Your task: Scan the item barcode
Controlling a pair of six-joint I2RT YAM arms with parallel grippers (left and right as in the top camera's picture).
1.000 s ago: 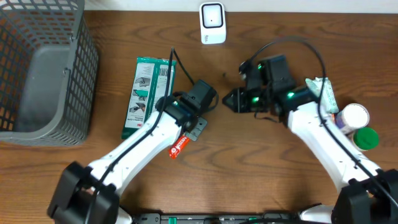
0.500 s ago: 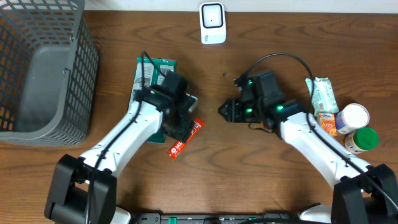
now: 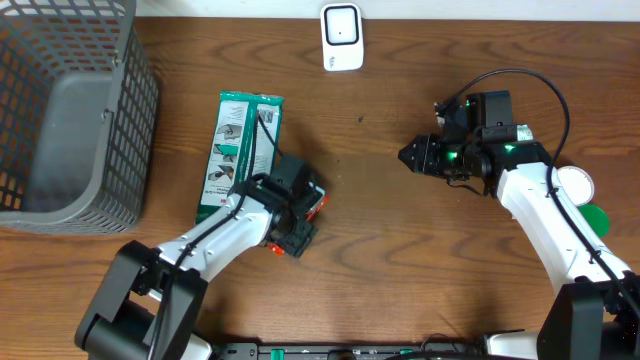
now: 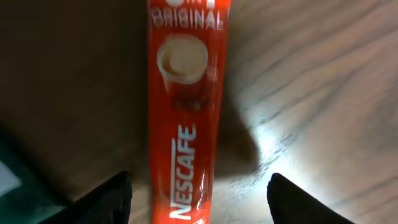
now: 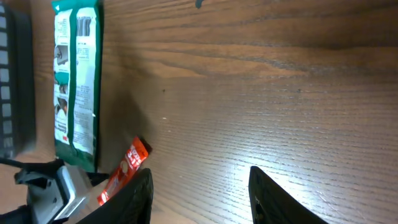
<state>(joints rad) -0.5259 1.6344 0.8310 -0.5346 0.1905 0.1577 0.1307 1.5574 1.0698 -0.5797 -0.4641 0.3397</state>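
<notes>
Right tool (image 3: 415, 157) has retreated toward the frame's right, jaws apart, empty. Left tool (image 4: 199, 199), jaws apart, straddles the red sachet (image 4: 186, 93) lying on the bench (image 3: 400, 260), lower centre. Not yet gripped; lifting and presenting to the scanner (image 3: 341, 37) remain.

Red coffee sachet (image 4: 186, 112) and white scanner (image 3: 341, 38) on the wood table (image 3: 400, 260).
Sachet: narrow glossy stick pack with white "NESCAFE" lettering running lengthwise, and "ORIGINAL" and a coffee-cup picture toward one end. It lies flat, printed face up, slanted, near the front middle. From overhead only its two red ends show. Scanner: small rounded unit with a dark window, at the far edge, well apart from the sachet.
</notes>
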